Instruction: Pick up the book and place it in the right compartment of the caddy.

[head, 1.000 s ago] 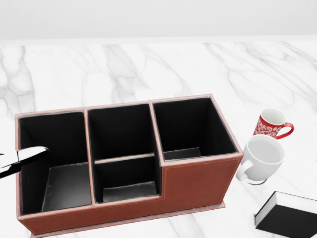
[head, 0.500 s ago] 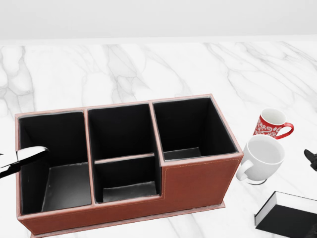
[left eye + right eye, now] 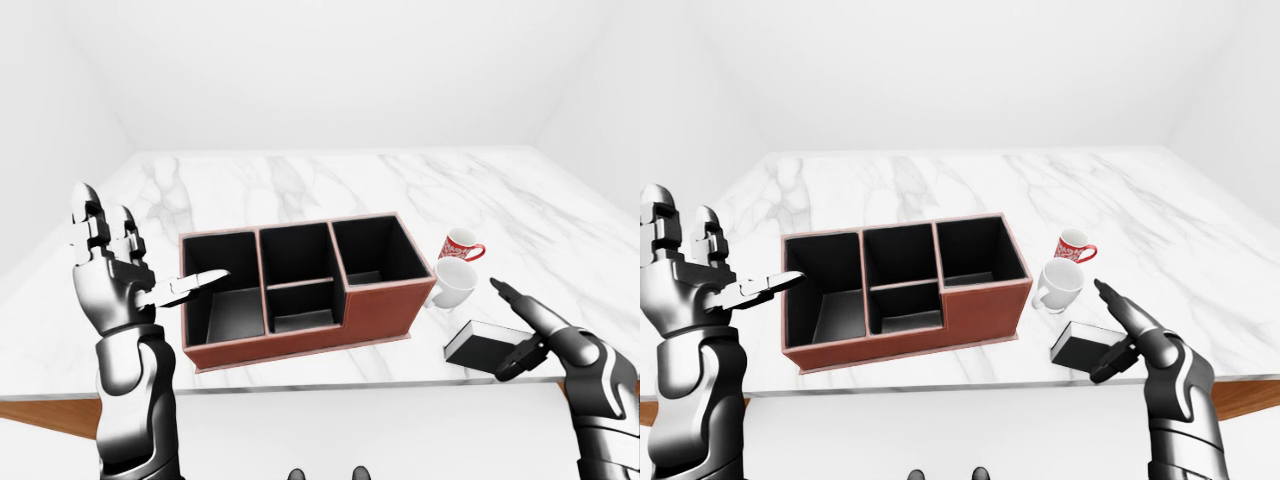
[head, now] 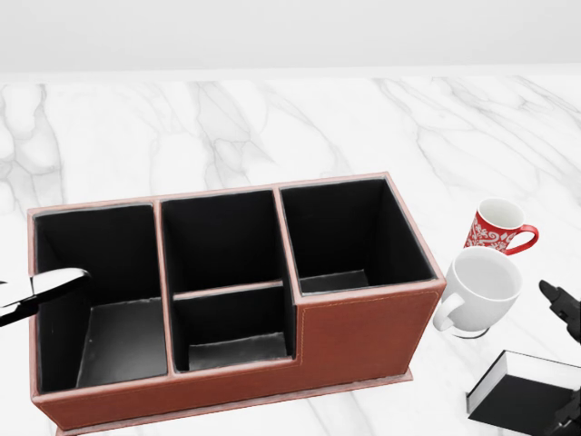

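The book, black-covered with white page edges, stands on its edge on the marble table at the lower right, to the right of the caddy. The reddish-brown caddy has black insides, and its right compartment holds nothing. My right hand hovers open over the book's right end, index finger stretched above it and thumb below, closed on nothing. My left hand is raised open at the caddy's left end, its thumb pointing over the left compartment.
A white mug stands between the caddy and the book, touching the caddy's right corner. A red patterned mug sits just above it. The table's near edge runs close below the caddy and book.
My right hand has come into the head view from the right edge and moved left toward the book. The left hand, caddy, mugs and book have stayed put.
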Robot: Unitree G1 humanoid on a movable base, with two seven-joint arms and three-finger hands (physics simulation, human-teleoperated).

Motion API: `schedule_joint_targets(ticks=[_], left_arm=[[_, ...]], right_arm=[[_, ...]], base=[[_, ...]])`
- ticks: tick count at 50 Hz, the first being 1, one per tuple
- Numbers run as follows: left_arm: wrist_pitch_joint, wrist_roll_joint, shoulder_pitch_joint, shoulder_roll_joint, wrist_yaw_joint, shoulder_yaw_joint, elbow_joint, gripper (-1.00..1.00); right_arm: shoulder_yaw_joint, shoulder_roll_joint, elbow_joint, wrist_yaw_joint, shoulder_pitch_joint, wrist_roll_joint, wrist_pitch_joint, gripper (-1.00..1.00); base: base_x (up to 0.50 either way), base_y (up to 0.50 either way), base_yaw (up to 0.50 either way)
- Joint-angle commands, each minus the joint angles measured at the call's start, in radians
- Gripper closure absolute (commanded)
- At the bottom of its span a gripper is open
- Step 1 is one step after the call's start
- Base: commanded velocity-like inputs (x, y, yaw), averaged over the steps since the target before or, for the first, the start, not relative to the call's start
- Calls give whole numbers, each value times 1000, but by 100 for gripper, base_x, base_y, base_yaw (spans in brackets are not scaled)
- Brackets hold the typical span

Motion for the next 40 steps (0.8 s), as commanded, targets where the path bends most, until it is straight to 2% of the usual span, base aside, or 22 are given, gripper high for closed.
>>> schedule_joint_targets(ticks=[1, 24, 25, 26, 27, 40], left_arm=[[0, 2, 3, -2, -1, -2, 0, -100], [0, 5, 0, -2, -1, -3, 9, -100], [0, 5, 1, -2, -1, -3, 9, -100], [0, 4, 2, -2, -1, -4, 8, -100], [0, 5, 2, -2, -1, -4, 9, -100], [0, 5, 1, -3, 0, -5, 7, -100]], right_arm=[[11, 3, 15, -7, 4, 1, 0, -100], [33, 7, 83, -41, 0, 18, 0, -100], [33, 6, 95, -47, -4, 22, 0, 62], [33, 6, 97, -49, -4, 23, 0, 87], [34, 6, 90, -47, 0, 22, 0, 100], [32, 9, 67, -38, 1, 26, 0, 100]], base=[[0, 0, 0], [0, 0, 0], [0, 0, 0], [0, 0, 0], [0, 0, 0], [0, 0, 0]])
